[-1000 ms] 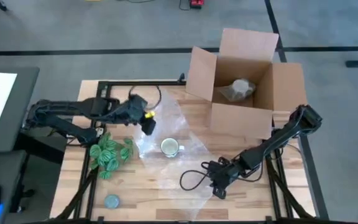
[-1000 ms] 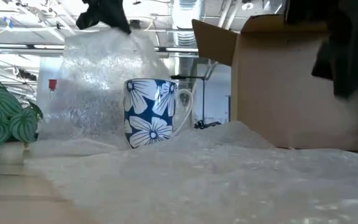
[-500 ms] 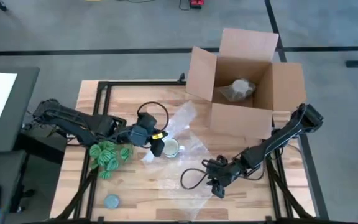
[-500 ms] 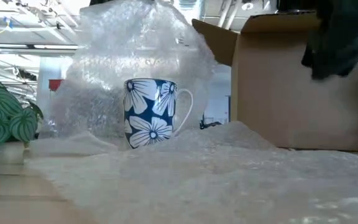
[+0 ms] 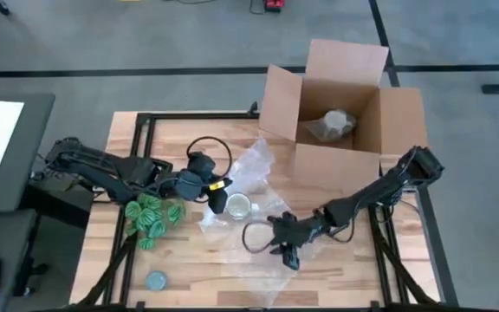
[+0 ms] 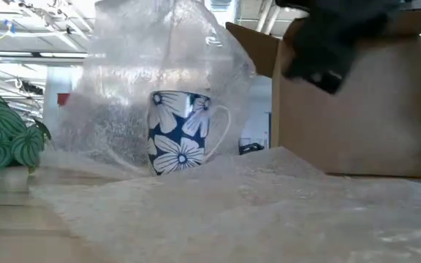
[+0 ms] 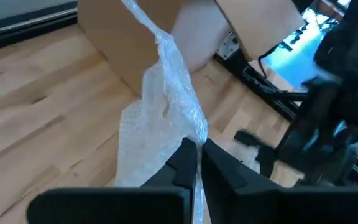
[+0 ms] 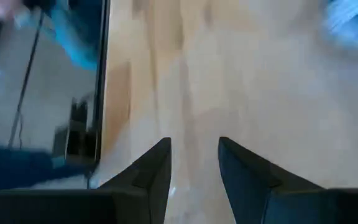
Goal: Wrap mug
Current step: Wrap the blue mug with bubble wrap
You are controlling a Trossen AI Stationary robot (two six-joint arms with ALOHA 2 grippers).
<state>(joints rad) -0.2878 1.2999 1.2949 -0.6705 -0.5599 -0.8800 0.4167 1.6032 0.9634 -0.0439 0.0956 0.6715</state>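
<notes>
Now that the left gripper (image 5: pixel 217 192) has carried the pinched bubble wrap (image 6: pixel 159 66) over it, the mug (image 5: pixel 237 205) at frame centre sits half-draped, while the right gripper (image 5: pixel 286 251), fingers parted and empty, has closed in.

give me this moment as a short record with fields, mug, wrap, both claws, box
mug: upright on the bubble wrap, handle toward the box in the low view, blue with white flowers
wrap: bubble wrap, one edge lifted up and over behind the mug, the rest flat on the table
left claw: shut on the wrap's edge, right beside the mug
right claw: open, low over the wrap, on the mug's other side
box: cardboard, open, at the far right of the table, a wrapped bundle inside
</notes>
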